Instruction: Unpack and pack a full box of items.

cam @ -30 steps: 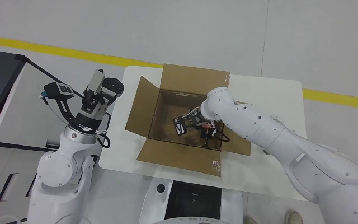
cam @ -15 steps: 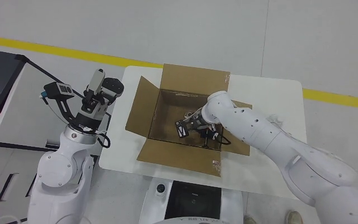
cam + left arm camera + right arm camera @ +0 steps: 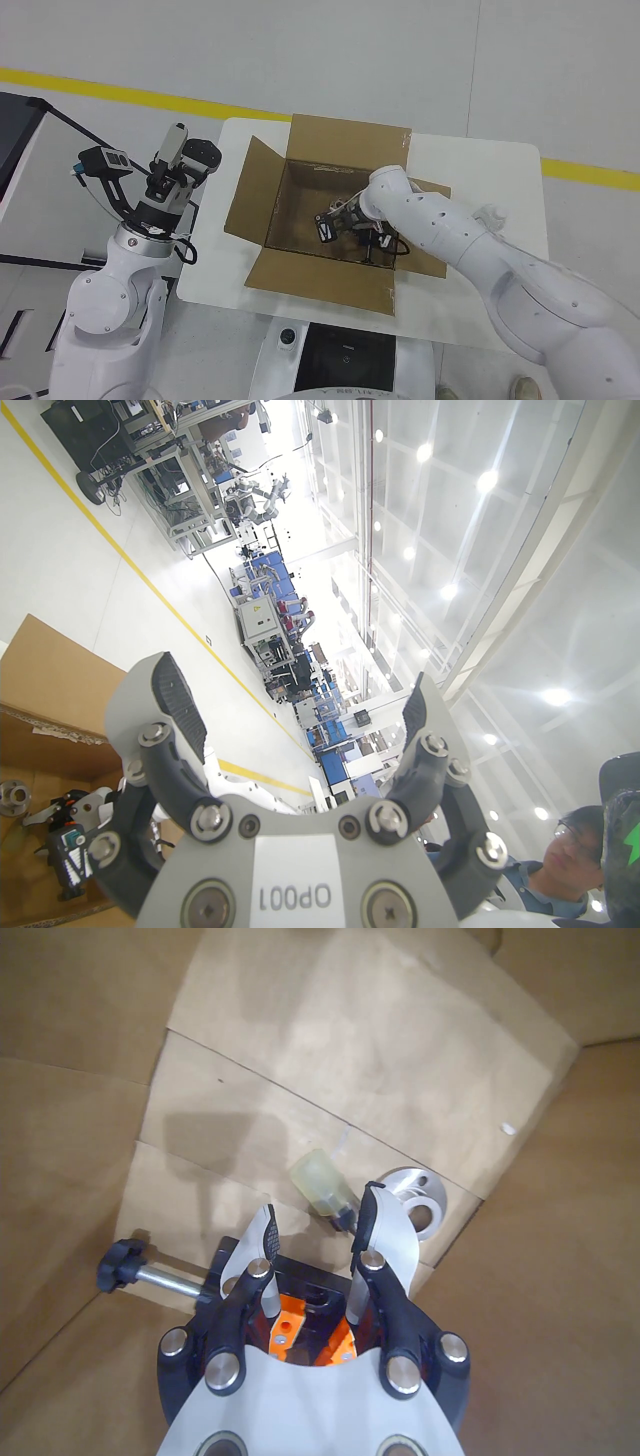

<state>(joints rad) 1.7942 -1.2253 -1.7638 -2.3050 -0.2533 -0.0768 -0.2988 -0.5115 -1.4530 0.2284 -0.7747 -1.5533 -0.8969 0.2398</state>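
Inside the cardboard box [image 3: 300,150] at frame centre, the right hand [image 3: 320,1203] hangs open over a black-and-orange fixture [image 3: 300,1323], perhaps touching it; a yellowish-handled screwdriver [image 3: 315,1175] lies just past its fingertips.

Top camera looks down on the box [image 3: 300,200] from well above, with the whole table [image 3: 500,170] in frame. Left wrist camera sits outside the box, tilted up at the ceiling [image 3: 450,525]. Right wrist camera is inside the box, close to its floor. All three share the box interior; both wrist views catch the flange [image 3: 417,1195].
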